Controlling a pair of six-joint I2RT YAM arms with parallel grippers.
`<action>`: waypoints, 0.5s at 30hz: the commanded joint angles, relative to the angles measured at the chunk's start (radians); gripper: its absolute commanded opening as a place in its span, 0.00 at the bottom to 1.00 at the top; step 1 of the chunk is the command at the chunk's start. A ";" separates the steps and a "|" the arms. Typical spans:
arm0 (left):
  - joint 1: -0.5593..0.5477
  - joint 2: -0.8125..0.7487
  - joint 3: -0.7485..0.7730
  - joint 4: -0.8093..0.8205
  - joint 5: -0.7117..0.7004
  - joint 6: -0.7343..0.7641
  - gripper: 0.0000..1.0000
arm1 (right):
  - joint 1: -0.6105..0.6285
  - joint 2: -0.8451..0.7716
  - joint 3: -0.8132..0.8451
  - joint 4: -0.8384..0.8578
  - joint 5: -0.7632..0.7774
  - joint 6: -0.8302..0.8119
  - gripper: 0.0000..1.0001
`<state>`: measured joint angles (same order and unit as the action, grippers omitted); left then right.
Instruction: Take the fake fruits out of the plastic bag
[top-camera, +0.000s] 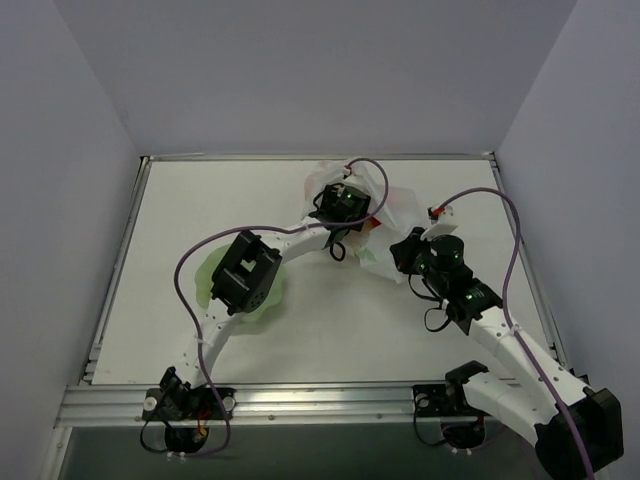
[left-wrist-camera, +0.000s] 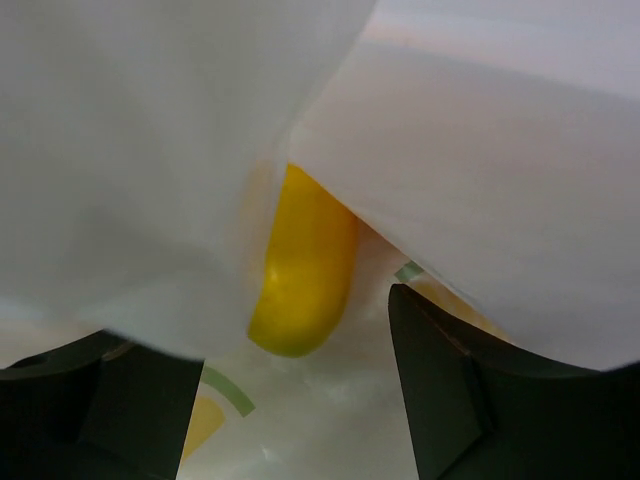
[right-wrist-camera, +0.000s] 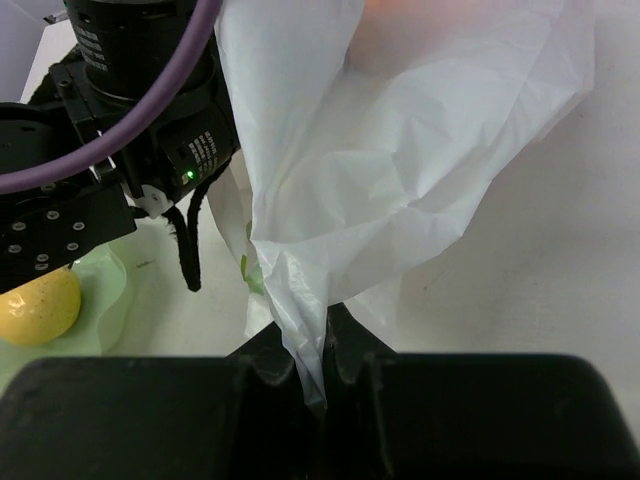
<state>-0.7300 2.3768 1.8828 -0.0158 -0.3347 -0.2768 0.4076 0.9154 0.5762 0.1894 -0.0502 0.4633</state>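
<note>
— So, where is the plastic bag (top-camera: 392, 198) sitting right now?

— Toward the far middle of the table (top-camera: 200, 200), all crumpled, with both arms reaching to it. The left gripper (top-camera: 350, 208) is poking down into it from the left.

— Is it holding anything?

— No. In its wrist view the fingers (left-wrist-camera: 100, 400) are standing spread, with white plastic draping over them. A glossy yellow fruit (left-wrist-camera: 305, 270) is lying inside the bag just ahead of the gap, and neither finger is touching it.

— And the other arm?

— The right gripper (right-wrist-camera: 315, 375) is pinching a twisted fold at the bag's near edge. Its fingers are pressing together on the plastic, and the rest of the bag is fanning up and away from that pinch.

— Is anything else showing in there?

— A reddish patch (top-camera: 373, 220) is glowing through the plastic beside the left gripper. It is probably another fruit, though through the film I cannot tell which.

— Is any fruit lying outside the bag?

— One pale dimpled fruit (right-wrist-camera: 38, 305) is resting in the green bowl (right-wrist-camera: 108, 295). That bowl is sitting on the table well to the left of the bag, partly under the left arm (top-camera: 250, 270).
</note>
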 joint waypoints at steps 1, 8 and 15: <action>0.012 -0.001 0.049 0.034 -0.044 -0.002 0.67 | 0.007 -0.018 0.016 0.047 0.000 -0.015 0.00; -0.003 -0.126 -0.077 0.154 -0.023 0.042 0.30 | 0.007 0.002 0.024 0.044 0.022 -0.025 0.00; -0.016 -0.372 -0.312 0.234 0.094 -0.033 0.23 | 0.008 0.103 0.036 0.119 0.110 -0.023 0.00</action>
<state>-0.7387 2.1708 1.5925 0.1123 -0.2974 -0.2668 0.4076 0.9829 0.5762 0.2352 -0.0029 0.4473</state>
